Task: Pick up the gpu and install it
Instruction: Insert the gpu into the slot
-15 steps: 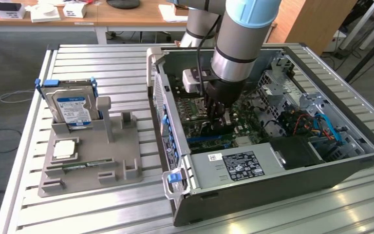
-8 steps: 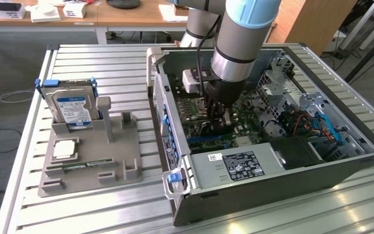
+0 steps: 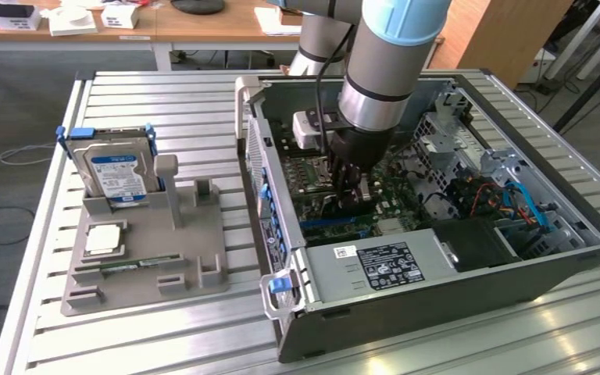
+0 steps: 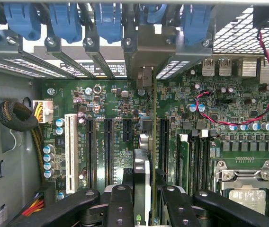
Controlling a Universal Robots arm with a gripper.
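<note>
- Black fingers of the gripper (image 4: 143,189) are clamped on the gpu (image 4: 142,163), one against each flat face; the card stands on edge inside the computer case (image 3: 405,312), in the middle of the exterior view, over the green motherboard (image 4: 101,94)
- It looks light, thin and stiff, probably fragile along its contact edge and small parts; a hold on the flat faces near the middle, as here, should keep it from twisting
- Whether its lower edge touches a slot I cannot tell; the arm covers most of it in the exterior view
- A hard drive (image 3: 118,176) stands in the grey holder (image 3: 144,273) at the exterior view's left
</note>
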